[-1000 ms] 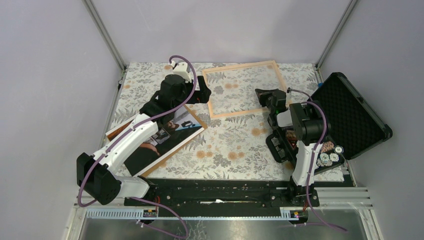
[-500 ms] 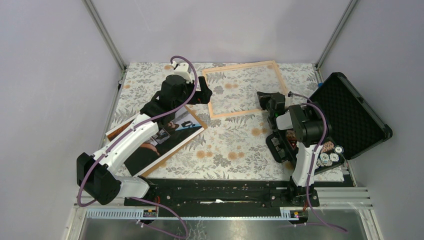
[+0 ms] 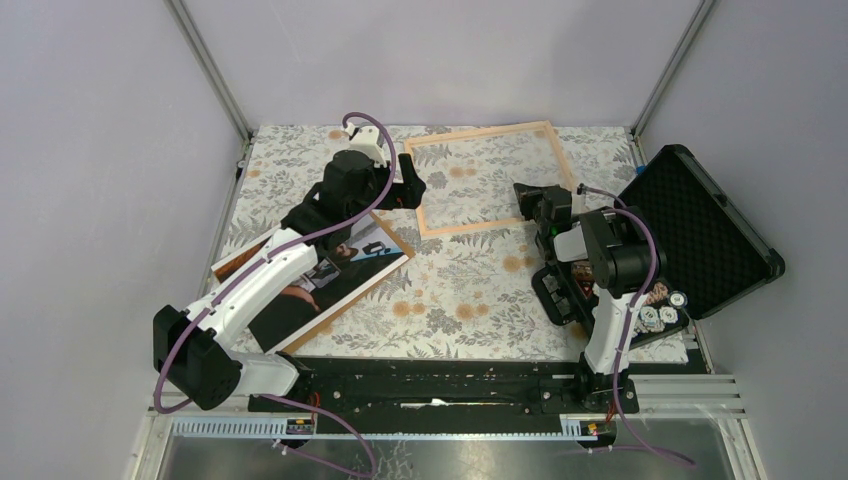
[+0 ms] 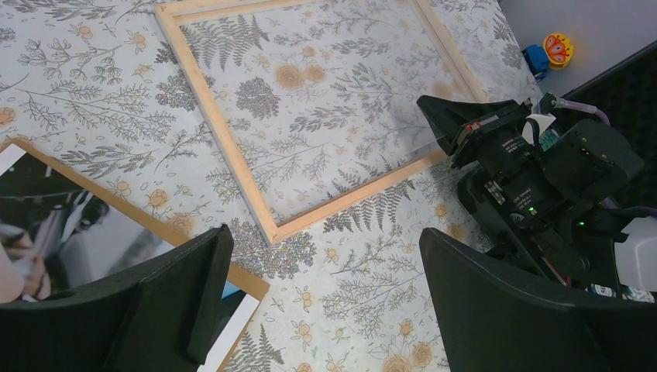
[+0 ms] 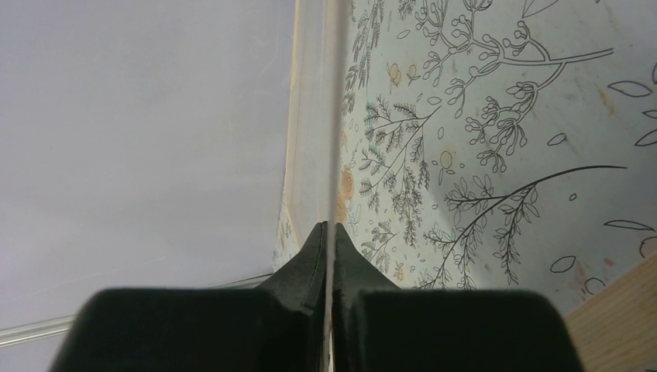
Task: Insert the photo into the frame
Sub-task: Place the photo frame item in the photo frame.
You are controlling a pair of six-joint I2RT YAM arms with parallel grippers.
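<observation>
The frame (image 3: pixel 470 226) of light wood lies flat at the back of the table, and also shows in the left wrist view (image 4: pixel 225 147). The photo (image 3: pixel 372 252) lies face up at the left, partly under my left arm; its corner shows in the left wrist view (image 4: pixel 46 209). My left gripper (image 3: pixel 408 186) is open and empty (image 4: pixel 324 256), hovering between the photo's far corner and the frame's near left corner. My right gripper (image 3: pixel 530 198) is at the frame's near right corner, shut (image 5: pixel 327 229) on a thin clear sheet (image 5: pixel 333 116) seen edge-on.
An open black foam-lined case (image 3: pixel 700 235) stands at the right edge. A tray with small round items (image 3: pixel 660 308) sits by the right arm's base. A small yellow and blue toy (image 4: pixel 550 50) lies at the back right. Grey walls close in the table.
My left gripper has stayed almost still near the frame's near left corner. My right wrist has turned a little while staying at the frame's near right corner.
</observation>
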